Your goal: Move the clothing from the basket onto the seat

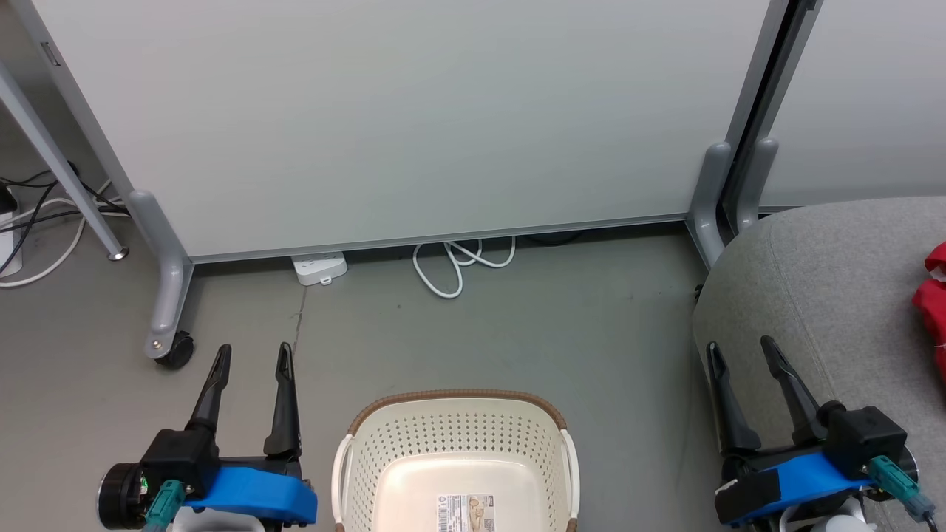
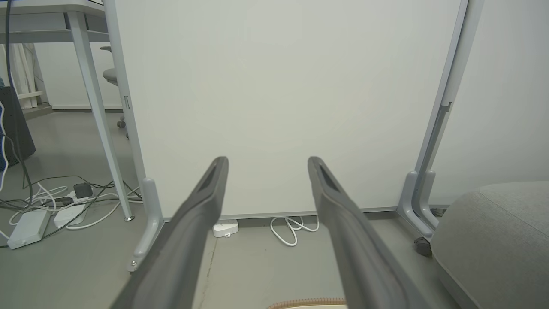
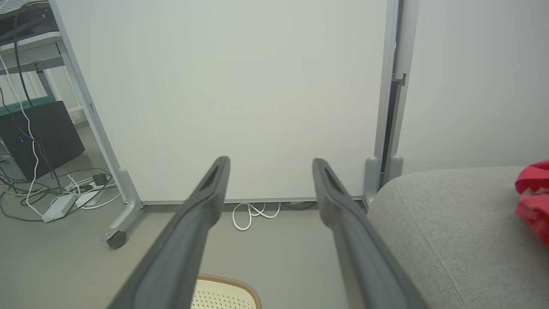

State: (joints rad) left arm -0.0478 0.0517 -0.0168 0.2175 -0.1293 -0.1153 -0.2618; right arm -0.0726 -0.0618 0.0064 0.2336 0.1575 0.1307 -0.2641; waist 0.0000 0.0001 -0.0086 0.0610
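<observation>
Grey floor (image 1: pixel 517 318) in front of a white partition panel (image 1: pixel 414 125) on wheeled feet. A white power strip (image 1: pixel 319 267) and a looped white cable (image 1: pixel 458 270) lie at the foot of the panel.

Basket (image 1: pixel 458 395): on the floor at the bottom centre of the head view, between the two arms. Its brown rim faces the panel. The pale bottom is in view, with a printed label (image 1: pixel 465 512) on it.

Seat (image 1: pixel 828 281): to the right of the basket, near it but apart from it.

Clothing (image 1: pixel 933 295): red fabric lying on top of the seat at the right edge of the head view, cut off by the frame. The right wrist view shows it as a bunched red heap on the grey upholstery. Cannot tell whether it is one garment or two.

Left gripper (image 1: pixel 254 347): over the floor, just left of the basket. Its fingers are spread and point toward the panel, with nothing between them.

Right gripper (image 1: pixel 740 343): at the near left edge of the seat, well apart from the clothing. Its fingers are spread with nothing between them. Cannot tell whether they touch the upholstery.
</observation>
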